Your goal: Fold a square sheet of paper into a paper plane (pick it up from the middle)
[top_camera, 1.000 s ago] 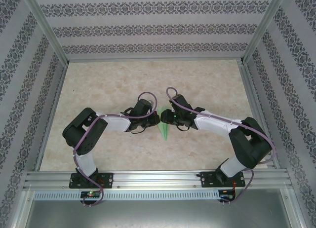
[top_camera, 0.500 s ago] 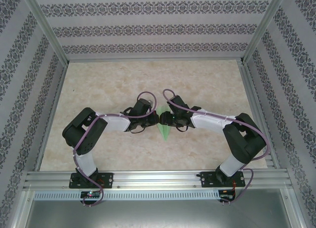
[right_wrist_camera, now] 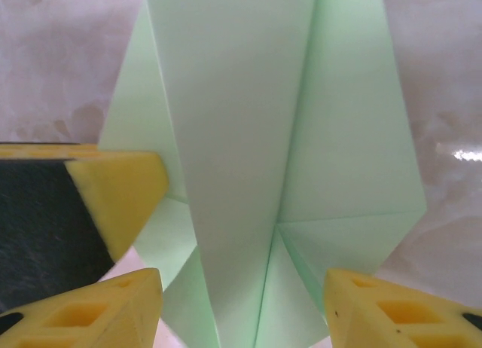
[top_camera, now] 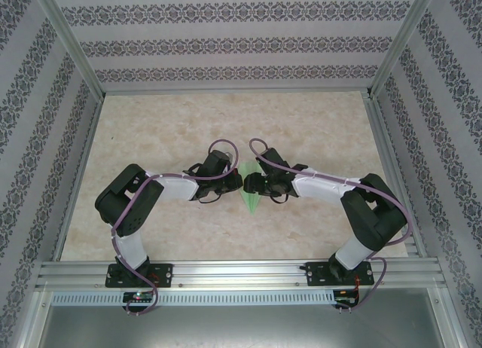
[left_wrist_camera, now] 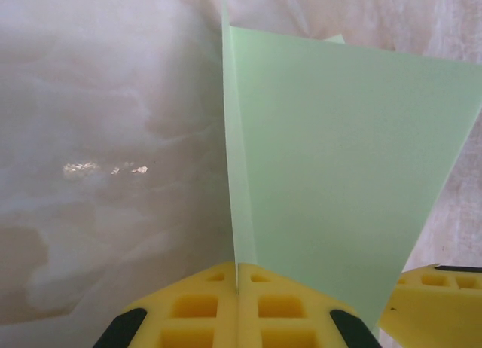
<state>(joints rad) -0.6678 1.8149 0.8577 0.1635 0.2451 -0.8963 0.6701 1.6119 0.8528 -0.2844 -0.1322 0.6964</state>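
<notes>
Locates the paper plane (top_camera: 250, 199) over the middle of the desk (top_camera: 316, 129), well clear of every edge, its narrow end toward the near edge; records pale green folded paper, one flap standing upright along the centre crease in the left wrist view; finds the left gripper (left_wrist_camera: 238, 284) clamped on that crease, yellow pads (left_wrist_camera: 203, 310) pressed together on the paper; finds the right gripper (right_wrist_camera: 241, 295) parted, one yellow fingertip (right_wrist_camera: 113, 303) either side of the plane's body, nothing pinched; cannot tell whether the plane touches the desk.

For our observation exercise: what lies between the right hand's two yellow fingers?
The paper plane lies between those fingers, shown in the right wrist view.
</notes>
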